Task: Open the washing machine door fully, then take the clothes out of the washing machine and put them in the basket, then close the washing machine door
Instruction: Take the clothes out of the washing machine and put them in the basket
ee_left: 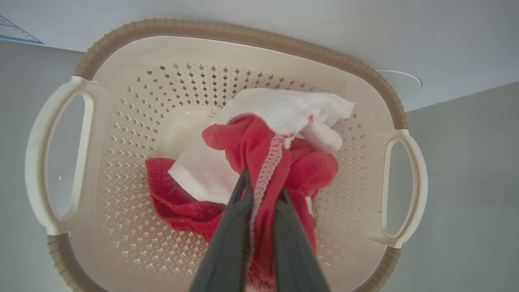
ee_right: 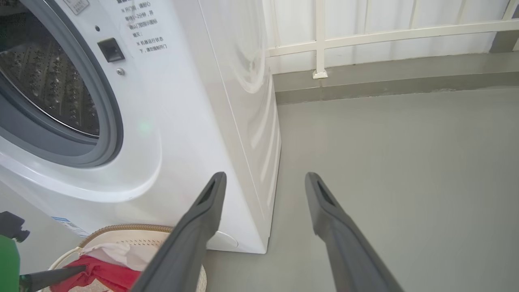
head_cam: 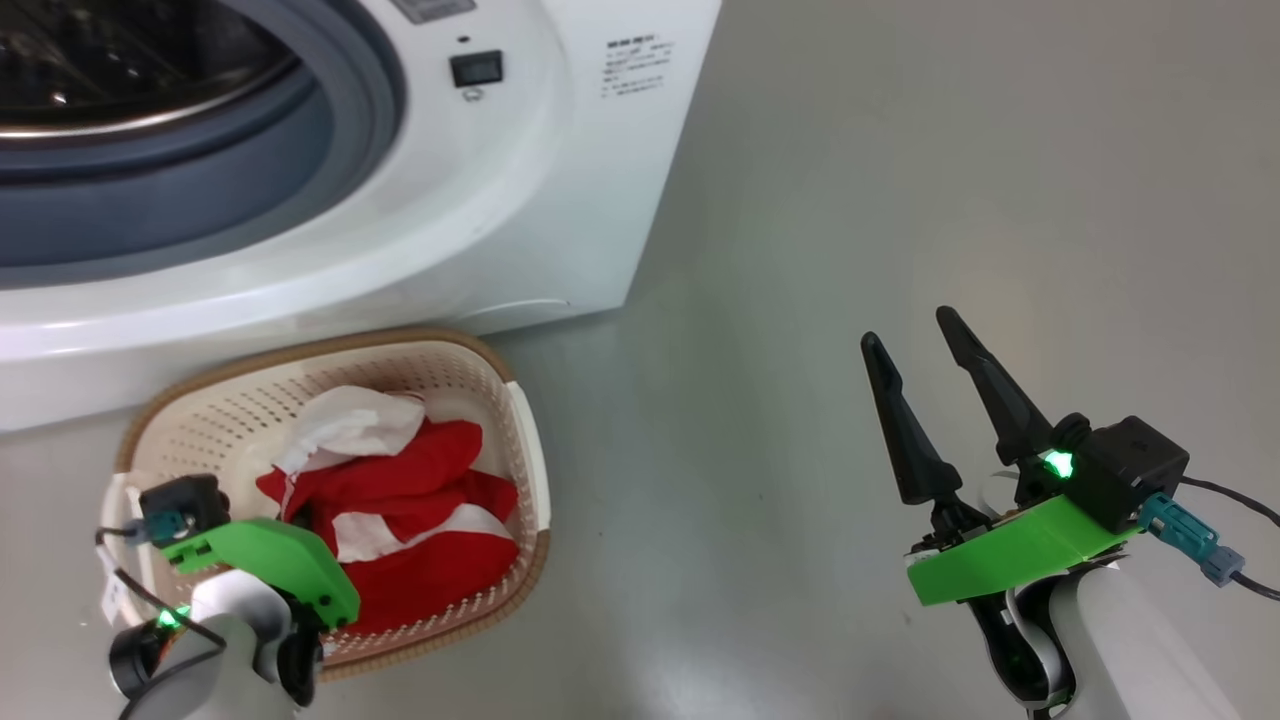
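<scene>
The cream basket (head_cam: 330,345) with a brown rim stands on the floor right in front of the white washing machine (head_cam: 400,250). Red and white clothes (head_cam: 420,540) lie heaped inside it. In the left wrist view my left gripper (ee_left: 262,184) hangs over the basket (ee_left: 243,32), shut on a fold of the red clothes (ee_left: 312,170) with white trim. My right gripper (head_cam: 907,328) stands open over bare floor to the machine's right, with nothing between its fingers (ee_right: 264,178). The steel drum (ee_right: 48,89) shows through the open mouth. The washing machine door is out of view.
Grey floor (head_cam: 900,150) stretches wide to the right of the machine. A white wall with a rail (ee_right: 320,40) runs behind it. The basket's far rim nearly touches the machine's front. A cable trails from my right wrist (head_cam: 1230,565).
</scene>
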